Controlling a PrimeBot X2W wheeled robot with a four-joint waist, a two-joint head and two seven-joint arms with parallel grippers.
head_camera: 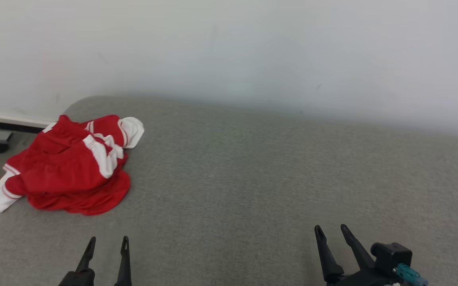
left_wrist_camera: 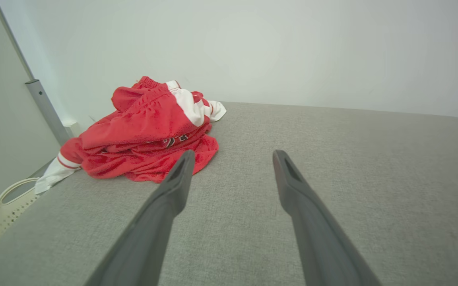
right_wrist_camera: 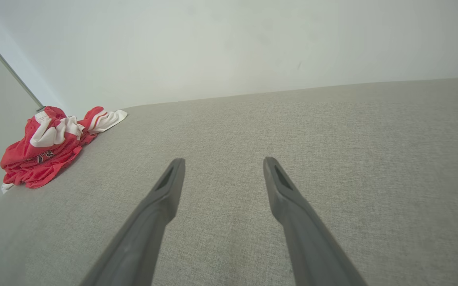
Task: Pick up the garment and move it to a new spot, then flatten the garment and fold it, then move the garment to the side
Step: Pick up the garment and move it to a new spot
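Note:
The garment [head_camera: 70, 167] is a red piece with white bands, crumpled in a heap at the far left of the grey padded surface [head_camera: 253, 178], one white end hanging over the left edge. My left gripper [head_camera: 108, 241] stands open near the front edge, just right of and nearer than the heap, touching nothing. In the left wrist view the garment [left_wrist_camera: 145, 131] lies ahead and left of my left gripper [left_wrist_camera: 233, 155]. My right gripper [head_camera: 331, 229] is open at the lower right, far from the cloth. In the right wrist view the garment [right_wrist_camera: 50, 147] sits far left of my right gripper [right_wrist_camera: 224, 161].
A pale wall [head_camera: 253, 51] rises right behind the surface. Off the left edge stand a white perforated basket [left_wrist_camera: 2, 210] and a grey metal post [left_wrist_camera: 46, 107]. The grey surface stretches bare from the heap to the right side.

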